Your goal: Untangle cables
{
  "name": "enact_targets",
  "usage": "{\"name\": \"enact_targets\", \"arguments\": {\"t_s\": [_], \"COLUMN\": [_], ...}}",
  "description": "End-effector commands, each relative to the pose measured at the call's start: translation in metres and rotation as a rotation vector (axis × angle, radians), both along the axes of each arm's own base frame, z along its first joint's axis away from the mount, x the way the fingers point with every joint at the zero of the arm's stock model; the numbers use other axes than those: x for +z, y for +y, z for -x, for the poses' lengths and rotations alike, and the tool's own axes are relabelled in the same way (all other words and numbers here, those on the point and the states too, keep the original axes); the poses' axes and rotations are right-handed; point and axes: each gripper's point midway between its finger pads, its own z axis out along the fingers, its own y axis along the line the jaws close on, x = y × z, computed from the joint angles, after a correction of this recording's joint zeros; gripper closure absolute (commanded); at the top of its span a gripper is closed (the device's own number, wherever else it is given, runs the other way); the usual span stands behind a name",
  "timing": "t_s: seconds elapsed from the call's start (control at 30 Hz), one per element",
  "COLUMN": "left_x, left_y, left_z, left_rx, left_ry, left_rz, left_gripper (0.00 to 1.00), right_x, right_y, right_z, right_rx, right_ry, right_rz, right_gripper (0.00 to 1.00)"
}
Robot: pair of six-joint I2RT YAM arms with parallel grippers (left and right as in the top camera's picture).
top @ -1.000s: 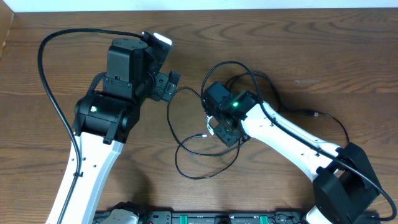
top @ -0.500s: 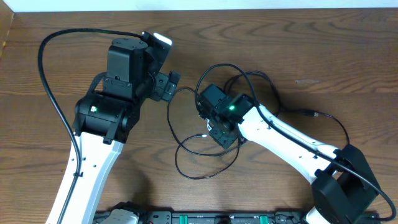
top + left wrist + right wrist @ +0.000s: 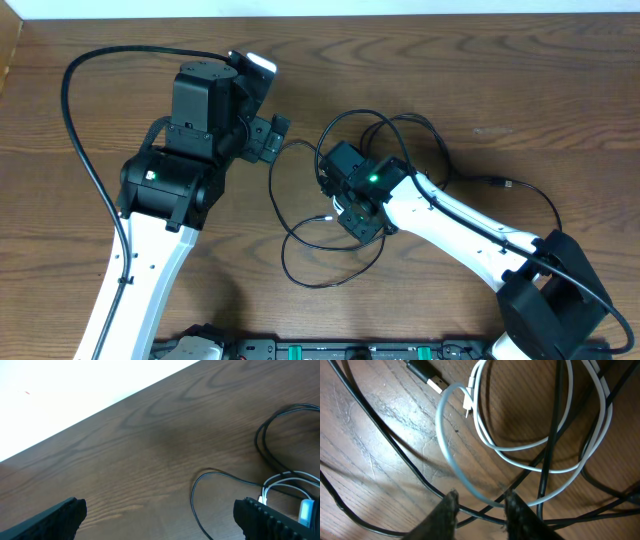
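Black mostly, one white: found the cables (image 3: 551, 435) looped in a tangle on the wooden surface (image 3: 520, 70), directly beneath and around the right gripper (image 3: 482, 510). Noted its fingers slightly apart, straddling a pale strand (image 3: 441, 435), not clamped on it. Found the left gripper (image 3: 160, 520) spread wide, holding nothing, cables ahead and off to one side.

1. Wooden table (image 3: 520, 70): dark brown top with wavy grain;
2. Pale scuff marks (image 3: 395, 412) on the wood, seen in the right wrist view;
3. White surface (image 3: 400, 7): a strip beyond the table's far edge.
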Motion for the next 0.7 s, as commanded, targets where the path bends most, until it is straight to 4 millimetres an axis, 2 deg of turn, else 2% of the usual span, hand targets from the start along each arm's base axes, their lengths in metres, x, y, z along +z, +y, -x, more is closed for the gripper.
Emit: {"name": "enact_targets", "arguments": {"t_s": [0.0, 0.17, 0.43, 0.67], "left_x": [-0.003, -0.003, -0.004, -0.004], "left_y": [0.001, 0.001, 0.001, 0.001], "left_z": [0.000, 0.000, 0.001, 0.001], "left_rx": [0.009, 0.009, 0.009, 0.009], "left_ry": [0.011, 0.014, 0.017, 0.017], "left_rz": [0.010, 0.009, 0.008, 0.008], "left_gripper": [0.00, 0.00, 0.00, 0.00], "right_x": [-0.003, -0.003, -0.006, -0.014], "right_y": [0.000, 0.001, 0.002, 0.001], "right_z": [0.004, 0.003, 0.001, 0.001], "right_rx": [0.009, 0.009, 0.009, 0.011], "right_ry": [0.010, 0.006, -0.003, -0.011], "right_rz": [0.002, -0.002, -0.010, -0.015], "right_gripper": [0.76, 0.78, 0.68, 0.66]}}
